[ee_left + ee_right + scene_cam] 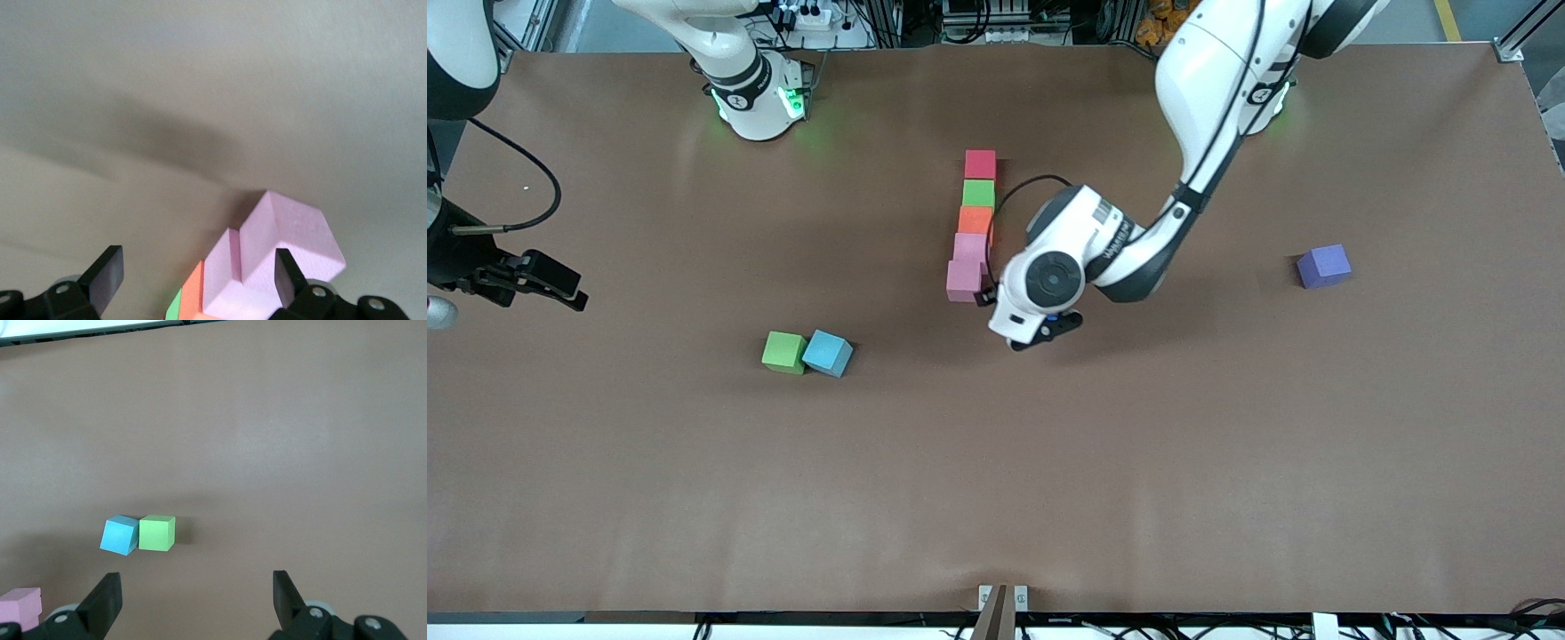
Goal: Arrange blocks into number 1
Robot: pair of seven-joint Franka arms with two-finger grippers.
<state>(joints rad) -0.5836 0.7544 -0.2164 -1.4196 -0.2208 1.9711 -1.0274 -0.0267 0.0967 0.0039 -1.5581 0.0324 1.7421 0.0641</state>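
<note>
Five blocks form a column on the table: red (980, 164), green (978, 193), orange (975, 220), then two pink ones (970, 248) (964, 281), the last set slightly askew. My left gripper (994, 300) (197, 280) hangs low right beside that last pink block (293, 233), open and holding nothing; both fingers are higher than the block. A green block (784, 351) (157, 533) and a blue block (828, 353) (120, 535) touch each other toward the right arm's end. A purple block (1323, 265) lies alone toward the left arm's end. My right gripper (560, 289) (197, 600) waits open at the table's edge.
The brown table (996, 498) runs wide and bare nearer the front camera. A small bracket (1003, 604) sits at its front edge. The left arm's forearm (1192, 169) crosses over the table between its base and the column.
</note>
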